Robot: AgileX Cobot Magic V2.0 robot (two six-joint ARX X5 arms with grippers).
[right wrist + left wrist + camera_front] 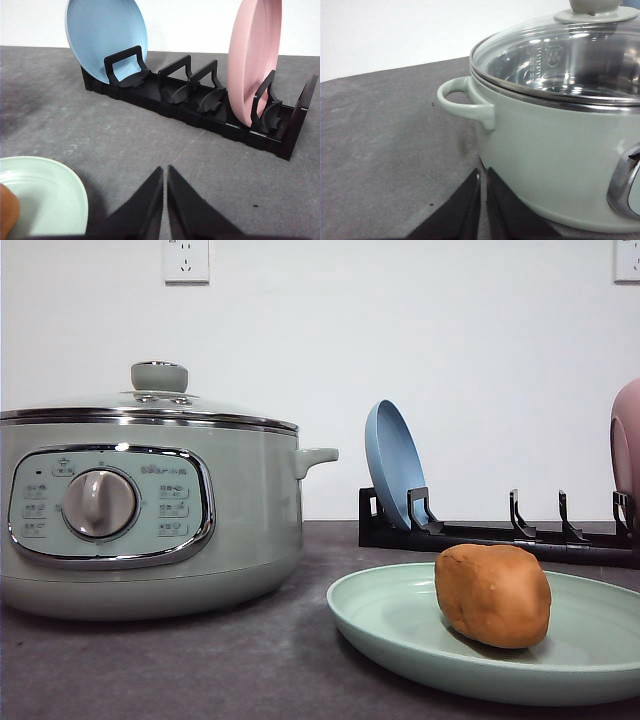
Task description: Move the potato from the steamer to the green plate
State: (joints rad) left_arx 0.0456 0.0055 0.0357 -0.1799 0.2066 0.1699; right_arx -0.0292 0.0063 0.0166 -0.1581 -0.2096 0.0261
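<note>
Front view: potato (pixel 492 595) sits on green plate (pixel 400 625), lid on steamer (pixel 150 530). Left gripper (pixel 483 200) closed, empty, beside steamer wall. Right gripper (pixel 165 200) closed, empty, plate rim just beside fingertips. Transfer looks complete; retreat slowly, avoid nudging plate.

Low front camera, close wrist cameras, shared steamer (pixel 150 510), green plate (pixel 400 625)
</note>
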